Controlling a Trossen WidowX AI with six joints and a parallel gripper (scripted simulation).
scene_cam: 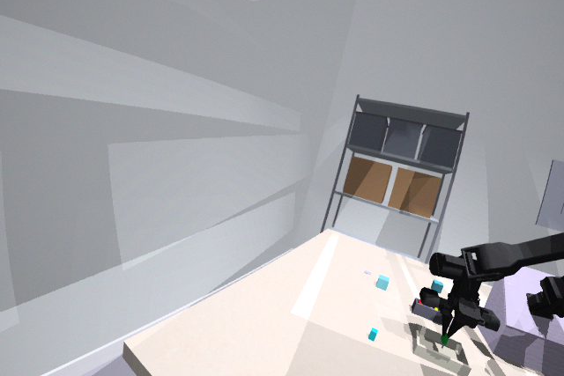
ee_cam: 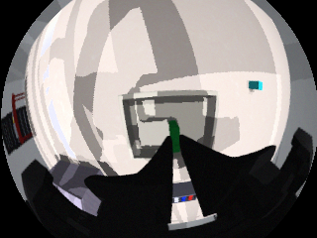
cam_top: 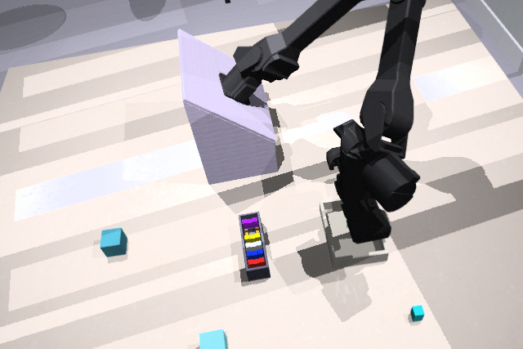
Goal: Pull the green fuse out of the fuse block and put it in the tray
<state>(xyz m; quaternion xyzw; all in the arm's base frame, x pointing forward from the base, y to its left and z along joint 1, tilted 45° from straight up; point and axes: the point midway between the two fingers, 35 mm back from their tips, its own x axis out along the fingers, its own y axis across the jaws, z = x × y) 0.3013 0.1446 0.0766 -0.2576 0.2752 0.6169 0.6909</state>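
My gripper point(scene_cam: 445, 336) point(ee_cam: 174, 139) is shut on the green fuse point(scene_cam: 444, 341) point(ee_cam: 174, 130). The fuse points down over the inside of the pale grey tray point(cam_top: 359, 258) point(scene_cam: 434, 361) point(ee_cam: 213, 119); how far it is above the tray floor is hard to tell. In the top view the gripper body hides the fingertips and most of the fuse. The dark fuse block point(cam_top: 258, 273) point(scene_cam: 424, 311) point(ee_cam: 184, 188) stands apart, left of the tray in the top view. It holds purple, yellow, white, blue and red fuses, with a gap between purple and yellow.
A lilac sloped block point(cam_top: 236, 142) point(scene_cam: 523, 335) point(ee_cam: 76, 183) stands behind the fuse block, beneath part of the arm. A small teal cube point(cam_top: 417, 313) point(scene_cam: 373, 334) point(ee_cam: 255, 85) lies beyond the tray. Larger teal cubes point(cam_top: 113, 242) point(cam_top: 213, 339) lie farther left and at the front.
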